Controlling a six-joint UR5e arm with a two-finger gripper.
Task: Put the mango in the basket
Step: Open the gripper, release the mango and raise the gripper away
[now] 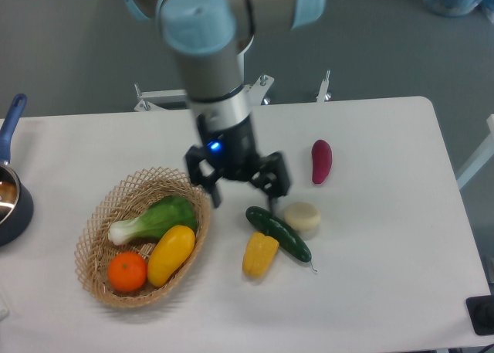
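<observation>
The mango (170,254) is a smooth yellow-orange oval lying inside the tan wicker basket (99,222) at the left, between a round orange (127,272) and a green leafy vegetable (154,219). My gripper (243,189) hangs above the table just right of the basket's rim. Its jaws are spread open and hold nothing. It is apart from the mango.
A dark green cucumber (279,233), a yellow corn cob (260,254) and a pale round item (302,216) lie right of the basket. A purple sweet potato (321,161) lies further right. A blue-handled pot (11,187) sits at the left edge.
</observation>
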